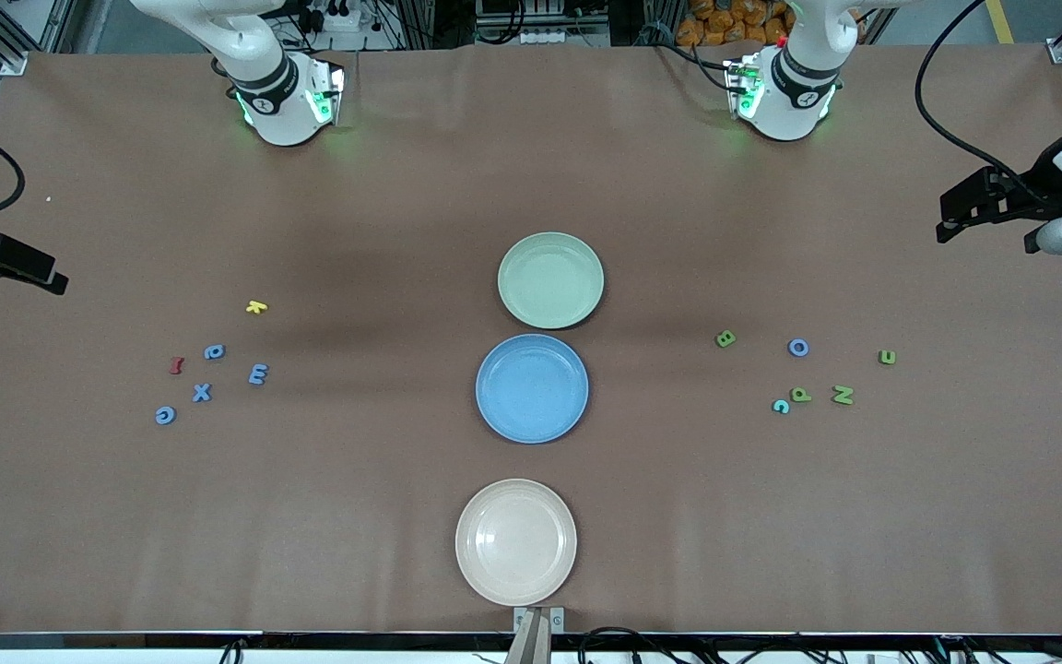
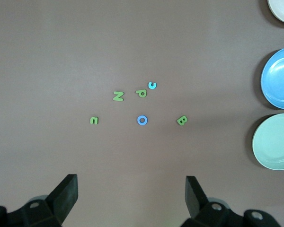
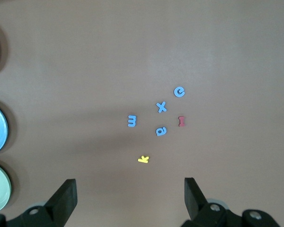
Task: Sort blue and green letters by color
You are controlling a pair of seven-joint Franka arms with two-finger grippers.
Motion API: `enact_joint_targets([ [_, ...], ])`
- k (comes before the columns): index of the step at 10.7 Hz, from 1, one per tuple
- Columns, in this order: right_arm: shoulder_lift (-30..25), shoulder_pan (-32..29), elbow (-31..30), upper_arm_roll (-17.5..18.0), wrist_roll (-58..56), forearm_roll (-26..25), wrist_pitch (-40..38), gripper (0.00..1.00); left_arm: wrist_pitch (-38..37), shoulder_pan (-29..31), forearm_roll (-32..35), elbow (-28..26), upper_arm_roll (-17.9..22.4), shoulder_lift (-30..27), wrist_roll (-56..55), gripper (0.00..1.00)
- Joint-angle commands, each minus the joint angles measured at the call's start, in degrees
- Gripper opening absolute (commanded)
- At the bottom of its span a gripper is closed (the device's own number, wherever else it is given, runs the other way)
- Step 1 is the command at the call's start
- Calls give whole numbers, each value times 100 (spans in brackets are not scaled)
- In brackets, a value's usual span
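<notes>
Tabletop letters lie apart from both waiting claws, seemingly spread wide

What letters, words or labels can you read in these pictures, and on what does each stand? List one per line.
"B": green foam letter, lying on the table.
"O": blue foam letter.
"N": green foam letter.
"P": green foam letter.
"X": blue foam letter.
"k": yellow foam letter.
"m" or "E", depending on which way it is read: blue foam letter.
The other small foam letters cannot be read with certainty. The three plates carry no text.
</notes>
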Motion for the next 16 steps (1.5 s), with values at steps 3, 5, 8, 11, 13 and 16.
enact_joint_targets([
  [3, 90, 31, 82, -5, 85, -23, -28, 100, -28, 8, 9, -47, -21, -101, -81, 100],
  [5, 134, 31, 82, -5, 94, -23, -20, 100, -20, 26, 9, -46, -21, -84, -46, 100],
  [8, 161, 39, 91, -5, 94, -5, -37, 100, 41, 43, 9, -291, -21, -31, -54, 100],
  [11, 117, -5, 109, -14, 94, -5, -72, 100, 1260, 70, 9, -1485, -12, -189, -54, 100],
  [13, 108, -22, 117, -23, 103, -14, -72, 100, 1885, 61, 9, -1978, -12, -154, -63, 100],
  [16, 169, -215, 109, -23, 103, 56, 94, 100, 2598, 70, 0, -2463, -12, 73, -160, 100],
])
